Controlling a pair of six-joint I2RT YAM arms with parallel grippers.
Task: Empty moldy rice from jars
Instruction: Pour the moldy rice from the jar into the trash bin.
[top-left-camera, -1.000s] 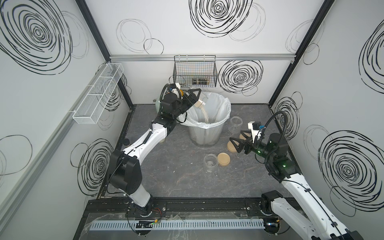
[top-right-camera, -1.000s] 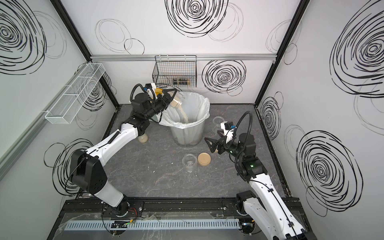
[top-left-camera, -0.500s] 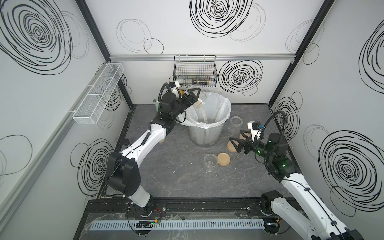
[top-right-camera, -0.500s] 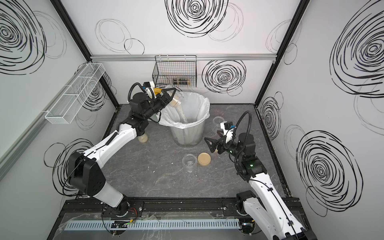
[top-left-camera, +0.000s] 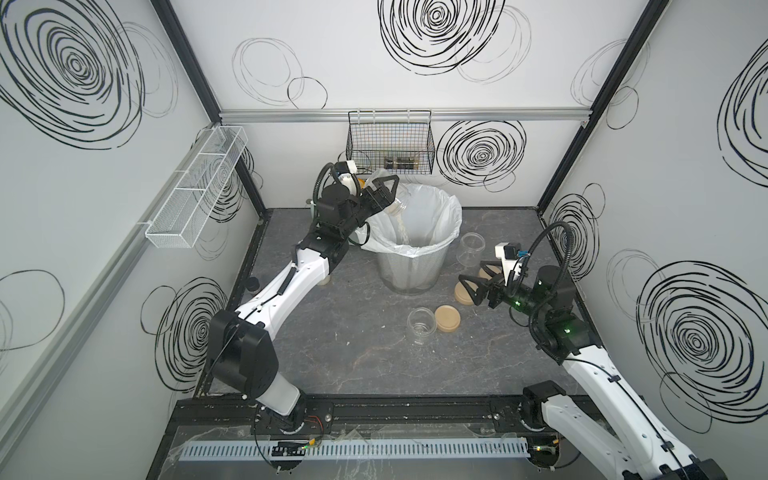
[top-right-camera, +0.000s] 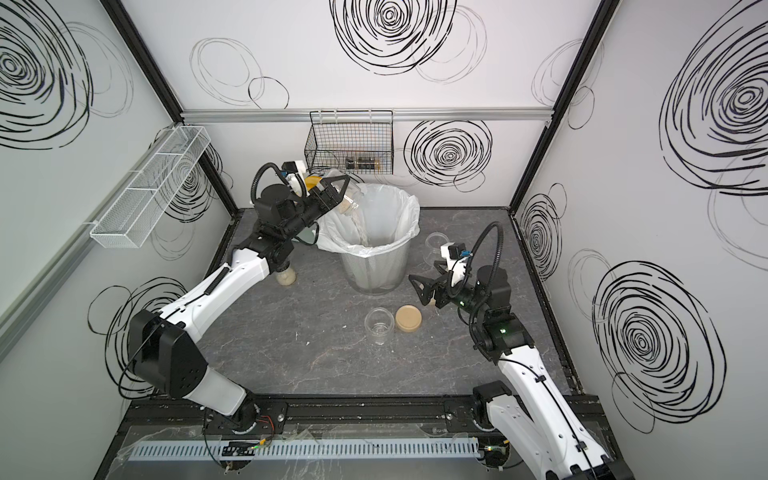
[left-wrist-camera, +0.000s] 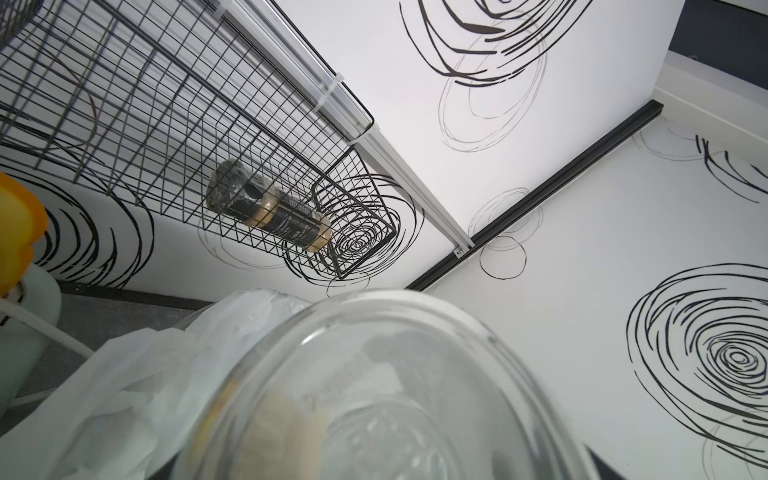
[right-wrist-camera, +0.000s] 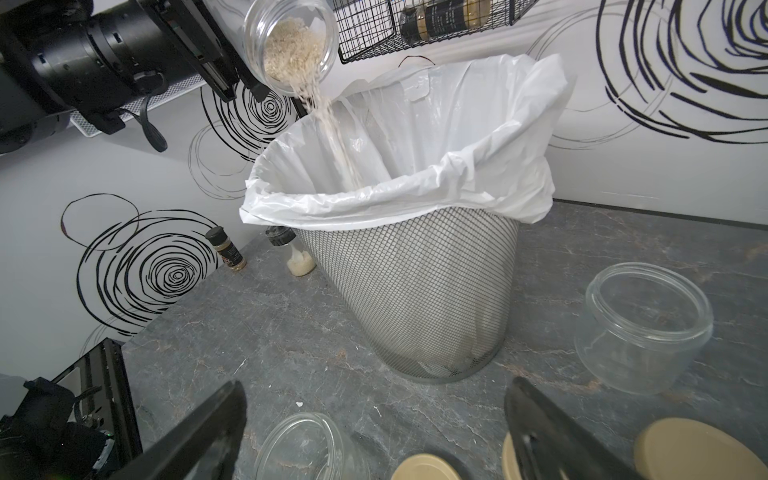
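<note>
My left gripper (top-left-camera: 384, 193) (top-right-camera: 338, 189) is shut on a clear jar (top-left-camera: 394, 200) (top-right-camera: 350, 199) (right-wrist-camera: 291, 45), tipped mouth-down over the lined bin (top-left-camera: 409, 274) (top-right-camera: 374, 270) (right-wrist-camera: 415, 299). Moldy rice (right-wrist-camera: 295, 50) fills the jar's mouth, and a thin stream (right-wrist-camera: 336, 137) falls into the liner. In the left wrist view the jar's glass (left-wrist-camera: 374, 395) hides the fingers. Two empty jars stand open on the table, one in front of the bin (top-left-camera: 422, 331) (right-wrist-camera: 307, 449) and one to its right (top-left-camera: 471, 248) (right-wrist-camera: 644, 332). My right gripper (top-left-camera: 467, 287) (right-wrist-camera: 374, 419) hovers open above the tan lids (top-left-camera: 463, 291), holding nothing.
A loose tan lid (top-left-camera: 447, 318) (top-right-camera: 408, 318) lies beside the front jar. A black-capped bottle (right-wrist-camera: 291, 253) and a dark spice shaker (right-wrist-camera: 226, 249) stand left of the bin. A wire basket (top-left-camera: 390, 145) with a spice bottle (left-wrist-camera: 270, 212) hangs on the back wall.
The left gripper has shifted slightly up and back with the jar while rice keeps pouring into the bin. The right arm has not moved.
</note>
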